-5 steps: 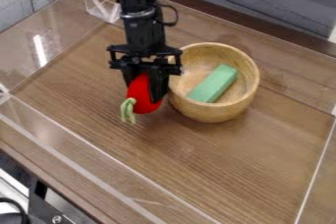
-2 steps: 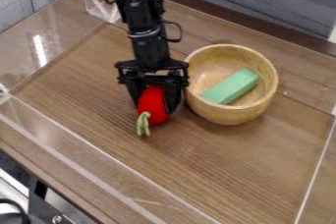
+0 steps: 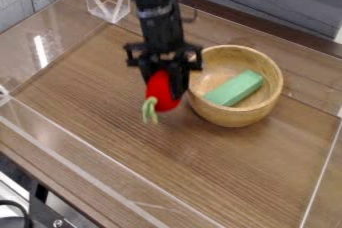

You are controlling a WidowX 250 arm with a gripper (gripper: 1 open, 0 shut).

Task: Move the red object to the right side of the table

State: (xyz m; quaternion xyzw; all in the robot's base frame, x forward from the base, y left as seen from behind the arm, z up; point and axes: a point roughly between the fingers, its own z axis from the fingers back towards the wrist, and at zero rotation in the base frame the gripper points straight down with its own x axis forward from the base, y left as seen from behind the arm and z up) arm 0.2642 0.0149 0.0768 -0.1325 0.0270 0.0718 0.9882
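Above the wood-grain surface (image 3: 144,162), left of the bowl (image 3: 269,65) holding a green block (image 3: 237,89), the red object (image 3: 163,90) points its pale-green stem end toward the near edge, its long axis running roughly near to far. The jaws (image 3: 163,70) are pinching it from above.

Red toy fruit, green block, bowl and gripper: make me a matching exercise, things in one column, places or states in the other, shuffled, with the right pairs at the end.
Things
1. Red toy fruit
2. Green block
3. Wooden bowl
4. Gripper

Places or states
A. Holding a block inside its rim
B. Inside the bowl
C. Shut on the fruit
D. Between the fingers, leafy end toward the camera

Pairs: 1-D, 2-B, 3-A, 4-C
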